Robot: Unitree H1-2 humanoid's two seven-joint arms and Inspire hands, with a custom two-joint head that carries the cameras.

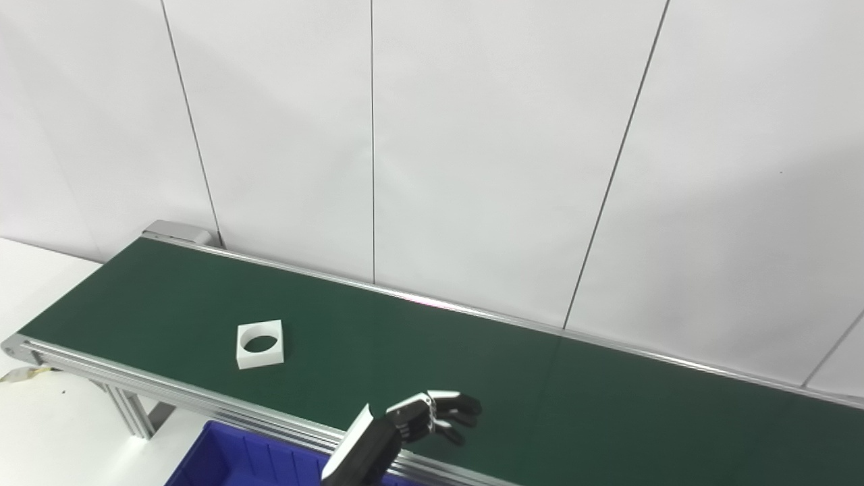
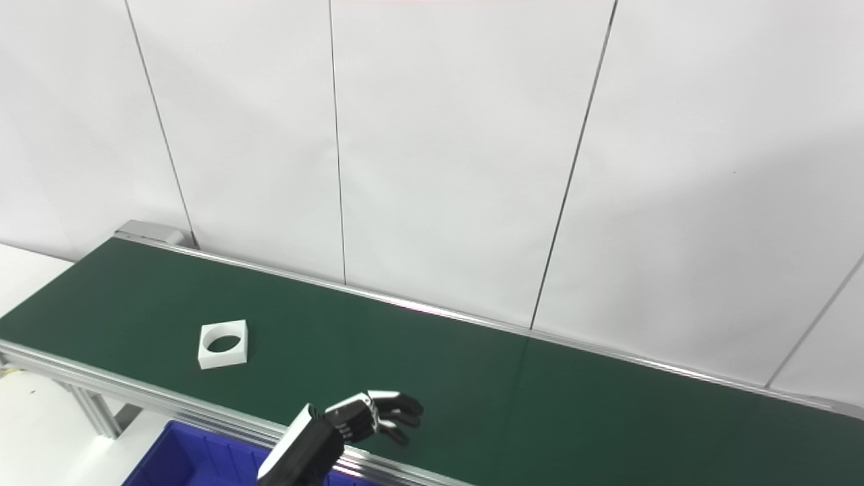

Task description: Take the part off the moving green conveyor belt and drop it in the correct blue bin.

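Observation:
A white square part with a round hole [image 1: 260, 344] lies flat on the green conveyor belt [image 1: 472, 364], towards its left end; it also shows in the right eye view [image 2: 223, 344]. My left hand [image 1: 435, 415] hovers over the belt's near edge, to the right of the part and well apart from it. Its fingers are loosely curled and apart, and it holds nothing. A blue bin [image 1: 236, 466] sits below the belt's near rail at the bottom edge, partly cut off. My right hand is out of sight.
The belt's aluminium near rail [image 1: 202, 398] runs along the front on a metal leg [image 1: 131, 412]. A white panelled wall [image 1: 432, 135] stands right behind the belt. A white tabletop [image 1: 40, 432] lies at the left.

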